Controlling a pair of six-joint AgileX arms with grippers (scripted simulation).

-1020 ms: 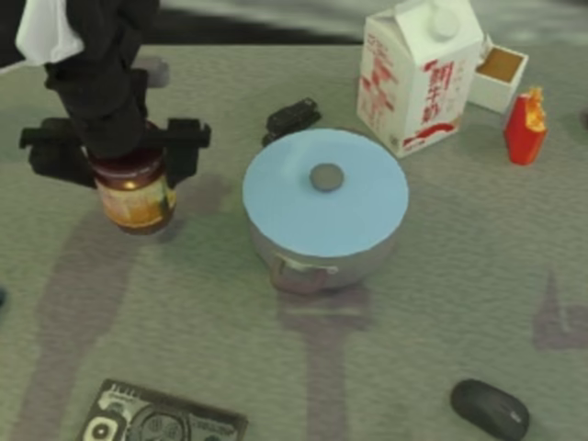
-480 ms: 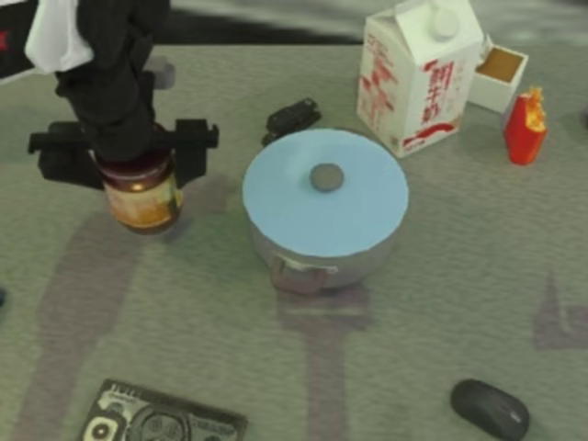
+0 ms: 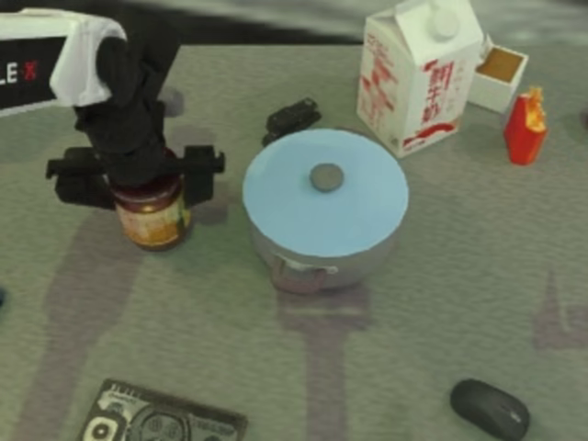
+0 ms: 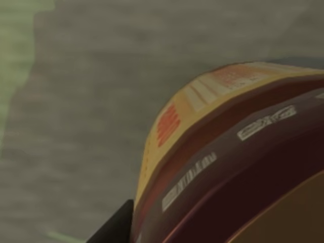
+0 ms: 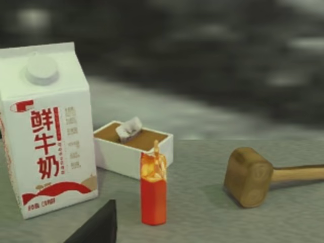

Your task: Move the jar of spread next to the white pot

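the left end effector [image 3: 136, 175] grips the jar of spread [image 3: 154, 211] left of the lidded white pot [image 3: 325, 204].

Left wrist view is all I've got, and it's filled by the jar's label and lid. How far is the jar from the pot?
Observer: In the top view the jar of spread is held by the left gripper, left of the white pot, with a gap between them.
Operator: Anything in that gap?
Observer: Only bare table.
Operator: What's around my right arm?
Observer: Its wrist view shows a milk carton, a small white open box and a wooden mallet.
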